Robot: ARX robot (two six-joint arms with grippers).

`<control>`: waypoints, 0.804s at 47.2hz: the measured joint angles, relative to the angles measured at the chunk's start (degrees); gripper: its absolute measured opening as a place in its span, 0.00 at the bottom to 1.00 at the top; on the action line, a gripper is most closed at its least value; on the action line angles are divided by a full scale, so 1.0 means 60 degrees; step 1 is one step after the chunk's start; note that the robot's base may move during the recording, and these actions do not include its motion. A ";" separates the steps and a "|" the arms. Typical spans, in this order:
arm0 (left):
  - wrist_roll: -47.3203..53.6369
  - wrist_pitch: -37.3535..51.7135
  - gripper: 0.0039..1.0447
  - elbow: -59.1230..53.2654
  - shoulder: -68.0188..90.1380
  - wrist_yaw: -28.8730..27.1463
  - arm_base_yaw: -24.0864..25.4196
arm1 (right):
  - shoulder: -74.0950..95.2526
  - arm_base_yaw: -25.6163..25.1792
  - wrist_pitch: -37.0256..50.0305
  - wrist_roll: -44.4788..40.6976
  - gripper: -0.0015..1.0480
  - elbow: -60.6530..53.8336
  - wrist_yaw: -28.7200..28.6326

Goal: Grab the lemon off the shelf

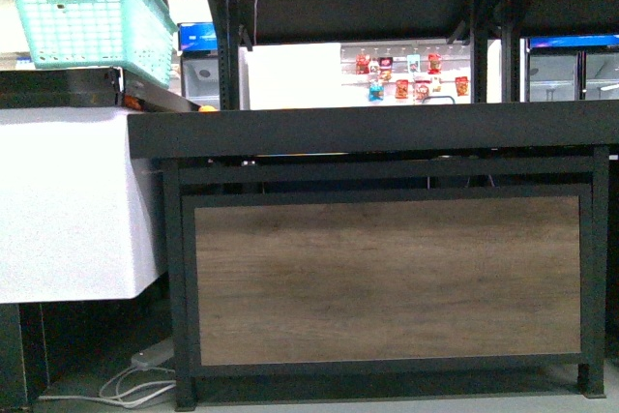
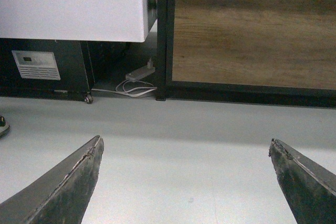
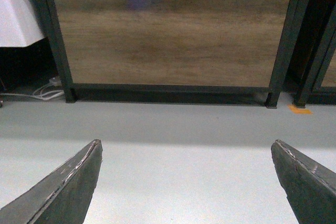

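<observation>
The left gripper (image 2: 185, 142) and right gripper (image 3: 186, 142) are spread wide and empty, with the shelf (image 1: 387, 131) tray well above them. No lemon shows, so rising blind risks striking the tray's front edge.

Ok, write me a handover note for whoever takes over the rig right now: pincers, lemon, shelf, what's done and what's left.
Left pincer: open, empty, above the floor, facing the shelf base.
Right pincer: open, empty, facing the shelf's wood-look panel.
Lemon: not visible in any view; the front view sees the shelf surface edge-on.
Done: nothing grasped.
Left: find the lemon, reach, grasp, lift it off.
</observation>
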 joint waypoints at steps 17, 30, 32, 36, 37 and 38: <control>0.0000 0.0000 0.93 0.0000 0.0000 0.0000 0.0000 | -0.0004 0.0000 0.0004 0.0000 0.93 0.0000 0.0000; 0.0000 0.0000 0.93 0.0000 0.0000 -0.0004 0.0000 | 0.0000 0.0000 0.0000 0.0000 0.93 0.0000 0.0000; 0.0000 0.0000 0.93 0.0000 0.0000 -0.0004 0.0000 | 0.0000 0.0000 0.0004 0.0000 0.93 0.0000 0.0000; 0.0000 0.0000 0.93 0.0000 0.0000 0.0000 0.0000 | 0.0000 0.0000 0.0004 0.0000 0.93 0.0000 0.0000; 0.0000 0.0000 0.93 0.0000 0.0000 -0.0004 0.0000 | 0.0000 0.0000 0.0000 0.0000 0.93 0.0000 0.0000; 0.0000 0.0000 0.93 0.0000 0.0000 0.0000 0.0000 | 0.0000 0.0000 0.0000 0.0000 0.93 0.0000 0.0000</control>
